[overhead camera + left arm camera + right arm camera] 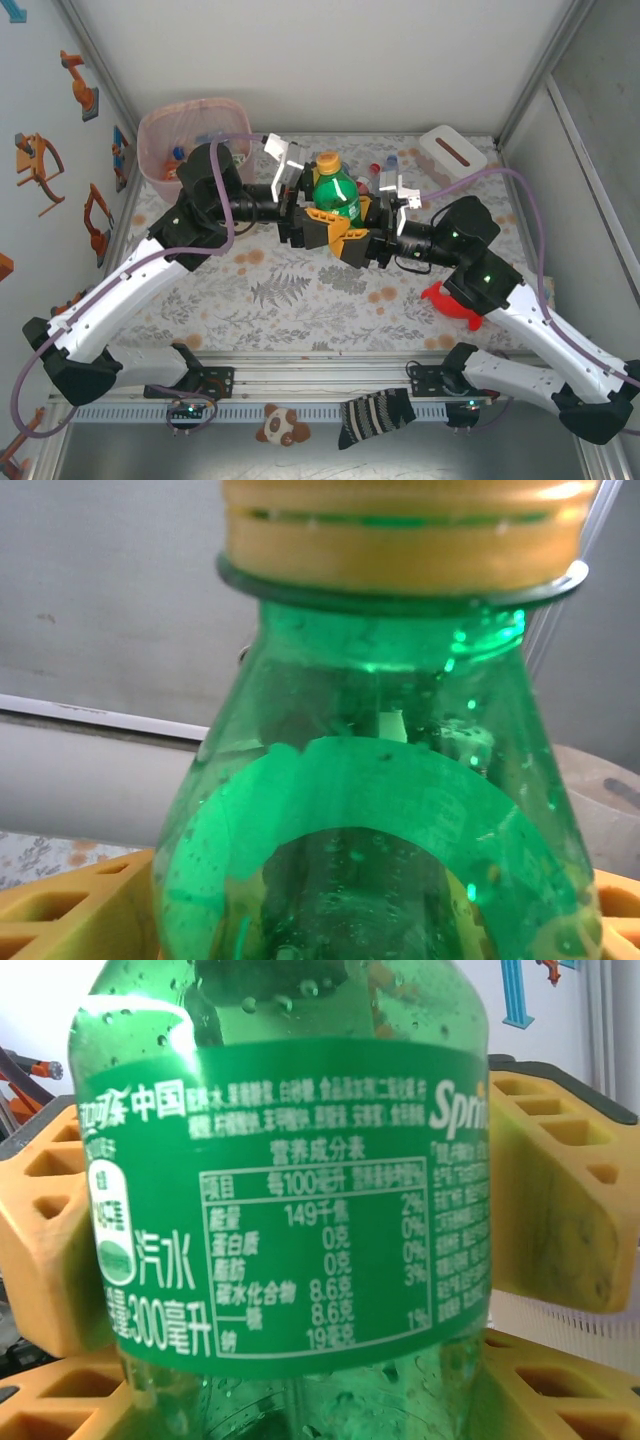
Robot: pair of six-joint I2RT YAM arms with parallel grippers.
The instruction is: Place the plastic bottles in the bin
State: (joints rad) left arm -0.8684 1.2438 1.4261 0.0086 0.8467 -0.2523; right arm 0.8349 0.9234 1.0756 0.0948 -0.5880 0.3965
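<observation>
My desk [300,290] wears a grey fern-patterned cloth. Plain white walls [330,50] stand behind and beside it, framed by metal posts [530,90]; orange stickers [35,160] dot the left wall.

Left arm [205,190] crowds the bin [150,140]; table [300,290] front lies open.

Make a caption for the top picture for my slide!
Left gripper closes in as right gripper clasps one green bottle, the bin behind at far left.
</observation>
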